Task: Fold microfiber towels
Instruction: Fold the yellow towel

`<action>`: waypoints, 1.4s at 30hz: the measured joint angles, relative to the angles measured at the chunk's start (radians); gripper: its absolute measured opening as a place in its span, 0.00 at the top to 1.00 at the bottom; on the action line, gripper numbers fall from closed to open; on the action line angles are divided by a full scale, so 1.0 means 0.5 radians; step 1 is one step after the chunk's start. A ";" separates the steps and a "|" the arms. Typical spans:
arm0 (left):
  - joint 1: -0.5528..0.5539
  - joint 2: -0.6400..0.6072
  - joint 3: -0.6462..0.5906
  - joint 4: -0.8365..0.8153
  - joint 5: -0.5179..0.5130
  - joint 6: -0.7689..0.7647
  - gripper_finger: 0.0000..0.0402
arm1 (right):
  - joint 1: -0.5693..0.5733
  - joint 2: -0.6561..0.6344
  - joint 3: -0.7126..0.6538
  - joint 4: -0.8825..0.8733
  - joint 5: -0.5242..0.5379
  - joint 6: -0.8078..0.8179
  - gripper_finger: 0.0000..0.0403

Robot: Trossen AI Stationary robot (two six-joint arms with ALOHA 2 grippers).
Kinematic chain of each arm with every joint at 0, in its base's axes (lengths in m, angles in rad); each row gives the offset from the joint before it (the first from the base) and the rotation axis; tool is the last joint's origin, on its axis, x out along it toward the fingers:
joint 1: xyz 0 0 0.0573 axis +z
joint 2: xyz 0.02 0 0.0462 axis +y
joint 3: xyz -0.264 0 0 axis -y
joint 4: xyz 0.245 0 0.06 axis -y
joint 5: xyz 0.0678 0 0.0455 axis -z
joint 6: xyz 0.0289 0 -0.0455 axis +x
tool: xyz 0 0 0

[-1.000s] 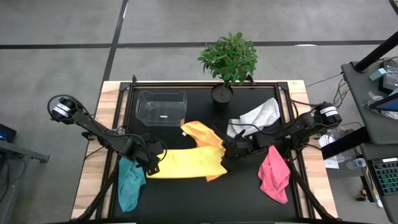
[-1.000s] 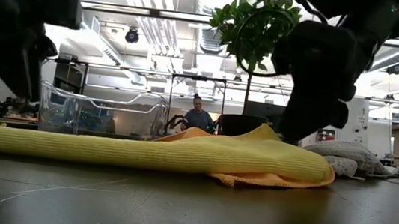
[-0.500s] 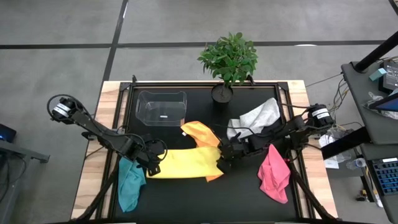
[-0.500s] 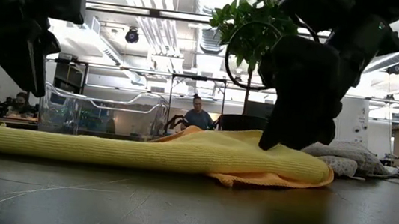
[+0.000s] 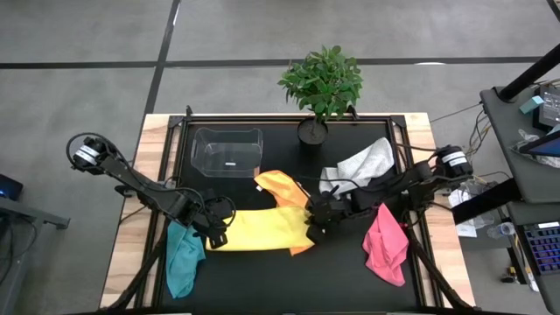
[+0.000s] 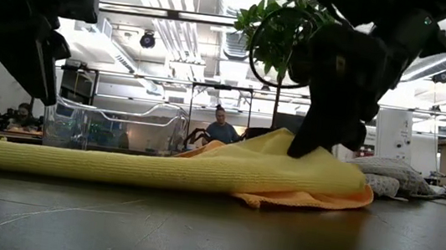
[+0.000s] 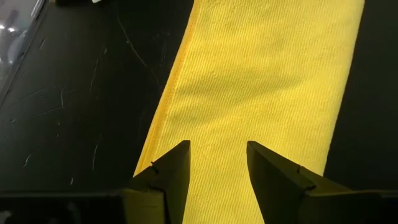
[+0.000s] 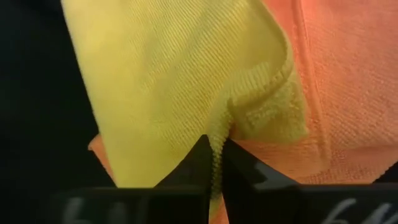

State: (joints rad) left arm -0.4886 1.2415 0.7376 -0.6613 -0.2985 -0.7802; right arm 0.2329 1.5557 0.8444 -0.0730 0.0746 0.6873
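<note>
Yellow towel (image 5: 262, 231): right end effector (image 8: 213, 163) pinches edge; left end effector (image 7: 217, 163) spread, prob. above.

clear plastic box (image 5: 227, 152) and potted plant (image 5: 321, 85) at the black table's (image 5: 341, 271) far edge

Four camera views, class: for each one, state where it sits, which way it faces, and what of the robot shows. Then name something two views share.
High view: above, facing straight down; table, both arms, left tool, right tool.
Low view: table-top level, facing the room; both arms from below.
Left wrist view: over the yellow towel; own open fingers.
Right wrist view: tool shut on the yellow towel's edge, orange towel beneath.
Shared: yellow towel, all four views.
</note>
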 joint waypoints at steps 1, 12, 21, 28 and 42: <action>-0.006 0.000 0.000 0.001 0.012 -0.006 0.64 | 0.000 -0.025 0.000 -0.015 -0.001 -0.006 0.97; -0.256 0.081 -0.081 0.225 0.060 -0.246 0.64 | 0.000 -0.517 0.000 -0.581 0.010 0.046 0.98; -0.308 0.321 -0.082 0.277 0.081 -0.313 0.64 | 0.000 -0.362 0.006 0.076 -0.184 0.098 0.98; -0.345 0.413 -0.082 0.314 0.185 -0.314 0.64 | -0.039 0.076 0.266 0.382 -0.278 0.014 0.98; -0.375 0.420 -0.179 0.558 0.145 -0.315 0.64 | -0.180 0.684 0.977 0.374 -0.253 -0.344 0.98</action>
State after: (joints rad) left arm -0.6762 1.4516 0.6482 -0.3822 -0.2258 -0.9375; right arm 0.1427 1.8975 1.3329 0.1139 -0.0521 0.5154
